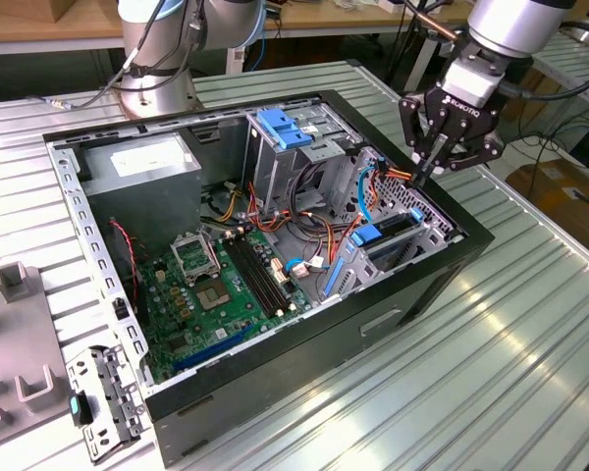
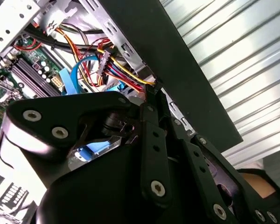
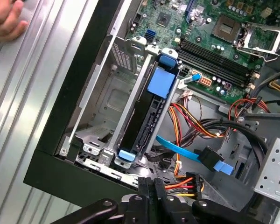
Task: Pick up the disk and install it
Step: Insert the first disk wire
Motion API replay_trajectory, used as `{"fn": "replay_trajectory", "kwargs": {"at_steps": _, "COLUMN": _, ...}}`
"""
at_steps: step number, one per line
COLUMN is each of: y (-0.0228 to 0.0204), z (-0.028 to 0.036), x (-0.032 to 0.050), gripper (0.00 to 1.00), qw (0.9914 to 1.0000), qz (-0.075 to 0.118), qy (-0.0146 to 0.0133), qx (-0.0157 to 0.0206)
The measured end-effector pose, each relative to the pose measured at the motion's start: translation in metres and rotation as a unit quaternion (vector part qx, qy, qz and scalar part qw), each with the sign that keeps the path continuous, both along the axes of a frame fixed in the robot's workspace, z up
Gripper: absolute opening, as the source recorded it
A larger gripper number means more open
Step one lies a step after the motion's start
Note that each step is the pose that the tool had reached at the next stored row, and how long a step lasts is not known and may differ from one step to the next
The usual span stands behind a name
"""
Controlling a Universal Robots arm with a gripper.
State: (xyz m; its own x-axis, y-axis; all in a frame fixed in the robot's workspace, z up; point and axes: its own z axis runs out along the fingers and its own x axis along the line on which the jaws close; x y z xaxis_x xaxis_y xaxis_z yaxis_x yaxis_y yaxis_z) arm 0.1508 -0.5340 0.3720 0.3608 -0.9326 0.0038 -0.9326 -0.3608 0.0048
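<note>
Disk: the disk (image 3: 144,119) stands on its long edge in the drive cage (image 3: 109,100). A black carrier frame runs round it, with a blue tab at the end toward the motherboard (image 3: 214,51).
Seating: it looks well down in its slot, though I cannot tell whether it is latched.
Cage: it sits inside the case (image 3: 84,60), along the case wall on the exterior view's right, and has a bare bay between disk and wall.
Cables: an orange, yellow and red power bundle (image 3: 196,126) and a flat blue data cable (image 3: 182,151) lie just beside the disk's other end.
Hand: the hand (image 1: 427,172) is narrow, its fingers nearly shut and holding the power cable. It hangs over the cage end nearest the cables, and I cannot tell whether it touches anything else.
Step in hand: judged to be handling the power cable, with the closed fingers gripping it.
Doing it well: grip the cable by its plug, not the wires; move it gently so the wires are not strained.
Risk: a snagged wire.
Surroundings: the case lies on the ribbed desk (image 1: 530,324), and a person's fingers (image 3: 7,23) rest on the desk outside the case wall.
</note>
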Motion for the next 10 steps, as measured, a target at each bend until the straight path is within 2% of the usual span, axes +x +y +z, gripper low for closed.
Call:
{"fn": "replay_trajectory", "kwargs": {"at_steps": 2, "y": 0.0000, "z": -0.0001, "x": 0.0000, "gripper": 0.16, "qw": 0.99988, "qz": -0.016, "qy": 0.0000, "qx": 0.0000}}
{"fn": "replay_trajectory", "kwargs": {"at_steps": 5, "y": 0.0001, "z": -0.0005, "x": -0.0014, "gripper": 0.16, "qw": 0.99917, "qz": -0.041, "qy": 0.0000, "qx": 0.0002}}
{"fn": "replay_trajectory", "kwargs": {"at_steps": 7, "y": -0.0001, "z": -0.0004, "x": -0.0077, "gripper": 0.16, "qw": 0.99917, "qz": -0.041, "qy": -0.0001, "qx": 0.0000}}
{"fn": "replay_trajectory", "kwargs": {"at_steps": 10, "y": -0.0002, "z": -0.0005, "x": -0.0115, "gripper": 0.16, "qw": 0.99917, "qz": -0.041, "qy": -0.0003, "qx": 0.0000}}
